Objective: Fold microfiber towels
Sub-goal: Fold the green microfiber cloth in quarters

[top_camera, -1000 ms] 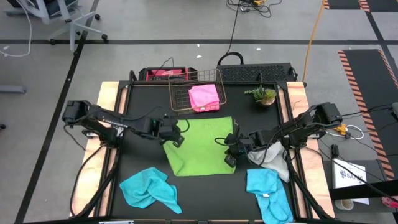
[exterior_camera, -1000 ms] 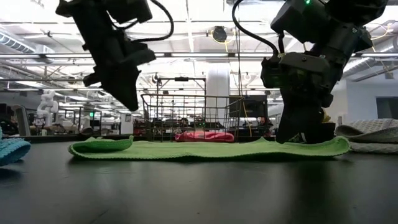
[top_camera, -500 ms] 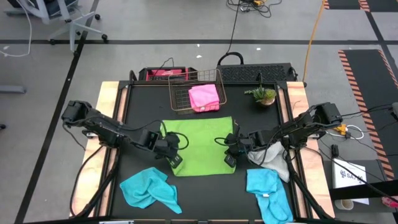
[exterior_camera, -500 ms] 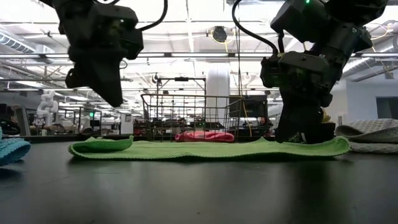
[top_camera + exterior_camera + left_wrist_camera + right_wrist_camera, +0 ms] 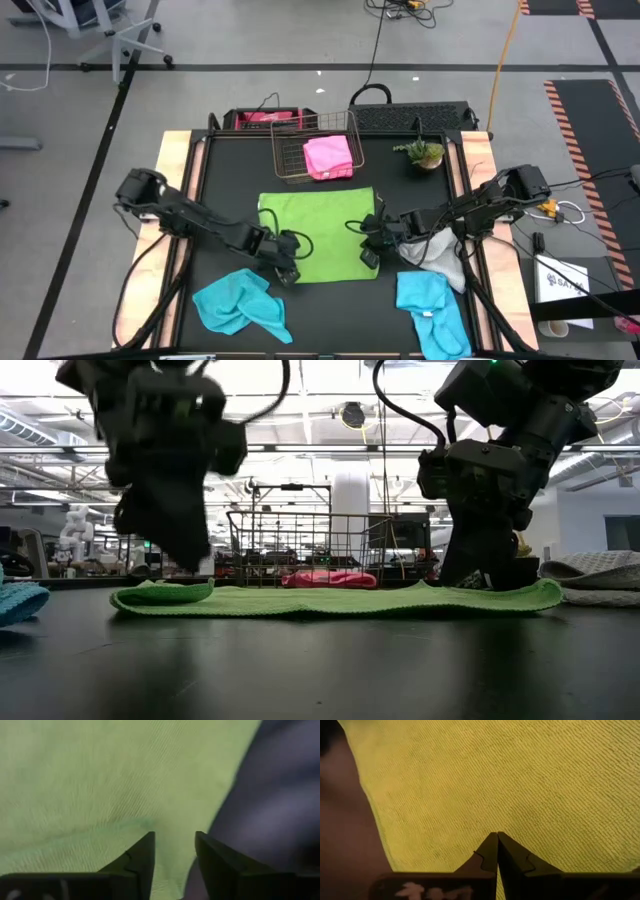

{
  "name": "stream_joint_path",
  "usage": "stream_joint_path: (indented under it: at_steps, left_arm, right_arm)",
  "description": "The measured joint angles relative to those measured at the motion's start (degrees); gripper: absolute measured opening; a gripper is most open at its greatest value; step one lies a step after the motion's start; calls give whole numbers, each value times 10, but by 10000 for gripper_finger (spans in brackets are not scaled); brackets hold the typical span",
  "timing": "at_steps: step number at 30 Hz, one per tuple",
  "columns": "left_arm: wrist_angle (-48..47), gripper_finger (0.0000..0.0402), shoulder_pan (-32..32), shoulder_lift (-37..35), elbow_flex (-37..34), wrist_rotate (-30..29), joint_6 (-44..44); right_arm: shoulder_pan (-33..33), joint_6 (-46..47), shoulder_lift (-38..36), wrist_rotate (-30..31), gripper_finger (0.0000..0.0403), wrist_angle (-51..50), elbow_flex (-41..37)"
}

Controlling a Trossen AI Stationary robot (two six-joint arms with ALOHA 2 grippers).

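The lime green towel (image 5: 320,236) lies spread flat in the middle of the black table (image 5: 230,180), with a small fold at one near corner. The left gripper (image 5: 287,271) sits low over that towel's front left corner, right at the edge; its fingers (image 5: 142,855) stand a little apart with nothing between them, just green cloth and bare table underneath. The right gripper (image 5: 370,256) is down at the towel's front right edge, fingers pressed together tip to tip. Can't tell if it has any fabric pinched or is just resting on it.

The pink towel (image 5: 328,157) sits folded in the wire basket (image 5: 290,150) at the back. One turquoise towel (image 5: 240,303) is crumpled at front left, another (image 5: 430,312) at front right, and the grey towel (image 5: 437,254) is bunched under the right arm. A small potted plant (image 5: 424,153) stands back right.
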Motion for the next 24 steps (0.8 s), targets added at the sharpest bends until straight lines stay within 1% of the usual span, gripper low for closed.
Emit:
stream_joint_path:
  at_steps: [4,10,18,24]
  left_arm:
    - [-12,172,4,20,0,25,-36]
    - [-48,175,19,19,0,26,-83]
    - [-44,175,32,18,17,20,-68]
    - [-44,175,33,18,28,-21,-44]
  right_arm:
    - [0,7,0,0,0,18,0]
    - [0,4,0,0,0,19,0]
    - [0,2,0,0,0,19,0]
    - [0,2,0,0,0,18,0]
